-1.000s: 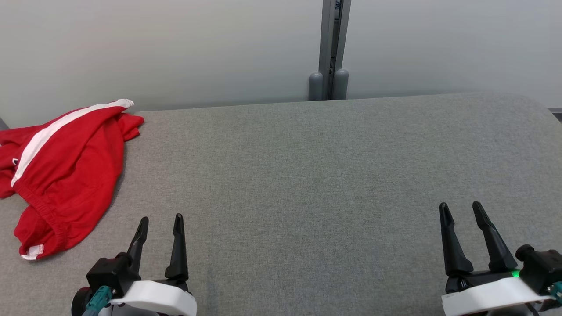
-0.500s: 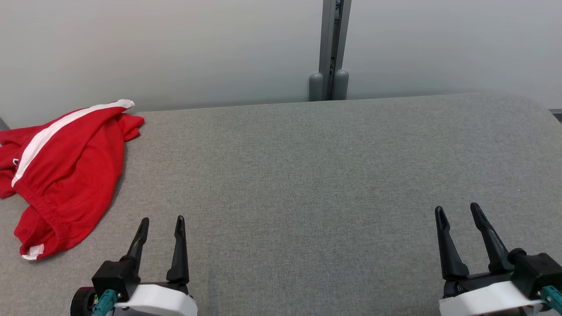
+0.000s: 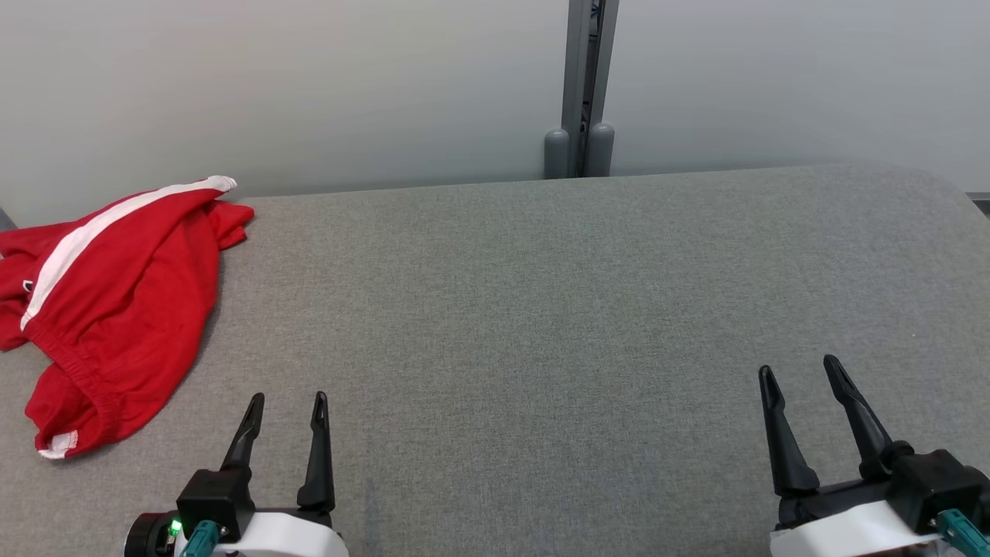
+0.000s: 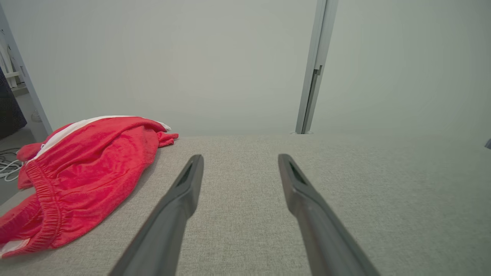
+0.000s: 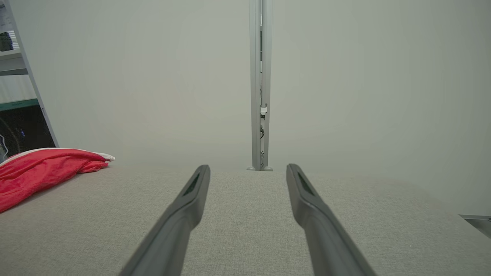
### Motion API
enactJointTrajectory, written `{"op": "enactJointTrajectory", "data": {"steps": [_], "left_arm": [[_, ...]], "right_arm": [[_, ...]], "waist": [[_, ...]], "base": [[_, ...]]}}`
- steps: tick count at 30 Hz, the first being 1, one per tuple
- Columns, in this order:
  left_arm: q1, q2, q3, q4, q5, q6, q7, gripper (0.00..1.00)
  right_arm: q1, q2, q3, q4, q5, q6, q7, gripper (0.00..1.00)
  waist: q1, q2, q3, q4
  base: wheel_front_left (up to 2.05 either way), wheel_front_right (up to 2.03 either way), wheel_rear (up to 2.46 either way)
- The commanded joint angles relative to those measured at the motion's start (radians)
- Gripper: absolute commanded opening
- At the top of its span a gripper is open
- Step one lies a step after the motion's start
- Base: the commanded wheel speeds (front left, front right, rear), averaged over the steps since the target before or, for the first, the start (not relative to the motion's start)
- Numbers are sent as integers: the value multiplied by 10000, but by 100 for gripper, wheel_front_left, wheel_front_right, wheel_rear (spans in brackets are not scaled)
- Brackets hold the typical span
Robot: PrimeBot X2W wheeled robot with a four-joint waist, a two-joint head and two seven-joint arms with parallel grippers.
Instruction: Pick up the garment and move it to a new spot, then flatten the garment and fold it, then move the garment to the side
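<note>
Garment [image 3: 116,302]: it lies crumpled at the left end of the worktop [image 3: 541,309], well apart from both my claws. Its long axis runs diagonally, from a white-trimmed hem at the near left to a bunched corner at the far edge, by the wall [image 3: 309,77]. A white stripe follows that axis along the upper fold. A gathered elastic band crosses the near part. The cloth is red, soft and matt, in loose folds; its left side passes out of the head view.

Left claw [image 3: 288,396]: it sits low at the near edge, with the fingers pointing away from me toward the wall. The jaws stand spread wide and hold nothing. The garment is ahead and to the left of it, not touching.

Right claw [image 3: 798,364]: it is at the near right, with the fingers leaning slightly left. The jaws are equally wide apart and empty, above bare cloth surface.

Fingers: long, dark and tapered, each rising from a black mount with a white wrist shell.

Worktop: grey woven fabric cover, flat, with a rounded far-right corner.

Behind it: a plain pale wall and a grey upright post [image 3: 584,77] with two rounded feet.
</note>
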Motion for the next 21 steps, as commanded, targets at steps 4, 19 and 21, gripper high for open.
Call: {"op": "enactJointTrajectory", "data": {"steps": [4,19,21], "left_arm": [[40,39,9,71,198,73,-83,100],[121,38,44,303,75,21,-78,100],[139,38,50,321,72,26,-78,100]], "right_arm": [[92,-89,24,-35,-249,36,-113,100],[177,-87,37,55,-164,36,-110,100],[186,-88,27,76,-160,36,-110,100]], "waist": [[0,0,-3,-6],[0,0,-106,-23],[0,0,-123,-14]], "base": [[0,0,0],[0,0,0],[0,0,0]]}}
